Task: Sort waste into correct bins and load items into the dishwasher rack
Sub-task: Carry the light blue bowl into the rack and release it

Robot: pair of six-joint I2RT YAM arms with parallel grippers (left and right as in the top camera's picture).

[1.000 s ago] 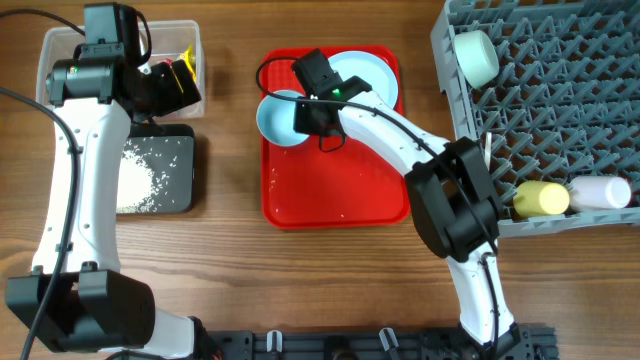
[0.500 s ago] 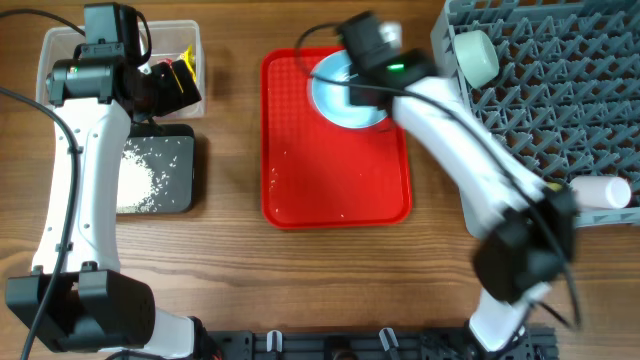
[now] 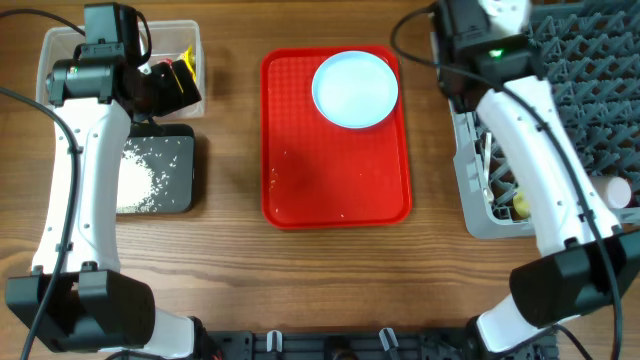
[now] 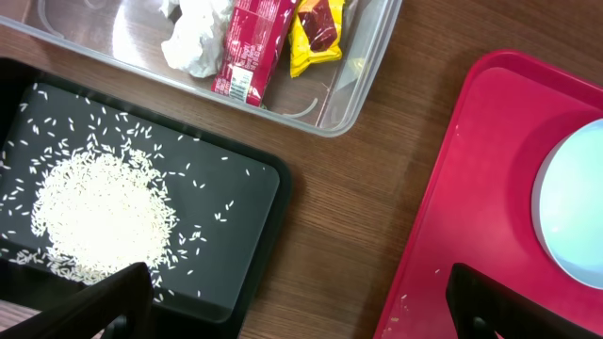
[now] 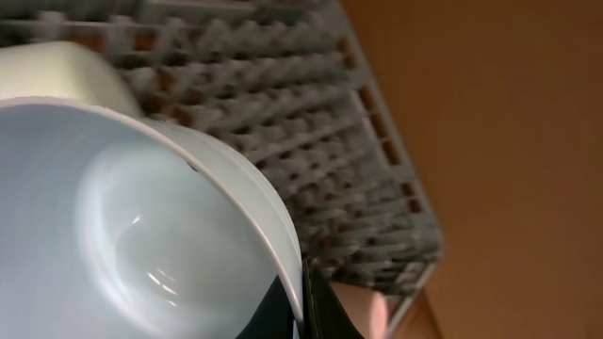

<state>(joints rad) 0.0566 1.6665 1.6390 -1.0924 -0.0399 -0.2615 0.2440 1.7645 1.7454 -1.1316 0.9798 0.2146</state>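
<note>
My right gripper [image 5: 303, 306] is shut on the rim of a light blue bowl [image 5: 122, 217] and holds it above the grey dishwasher rack [image 5: 283, 122]. In the overhead view this gripper [image 3: 490, 15] is over the rack's [image 3: 580, 90] far left corner. The light blue plate [image 3: 355, 88] lies on the red tray [image 3: 335, 190]. My left gripper [image 4: 301, 315] is open and empty, over the near right corner of the clear tub. The clear tub [image 4: 358, 85] holds the tissue [image 4: 198, 38], red wrapper [image 4: 250, 47] and yellow wrapper [image 4: 316, 33].
In the rack, a yellow cup [image 3: 520, 205] shows partly under my right arm and a white cup [image 3: 625, 190] lies at the right edge. A pale rounded dish [image 5: 66, 71] sits in the rack behind the held bowl. A few grains lie on the red tray.
My right arm has lifted the bowl off the red tray and swung it right and back to above the rack. The plate is now uncovered. The left arm has not moved.
</note>
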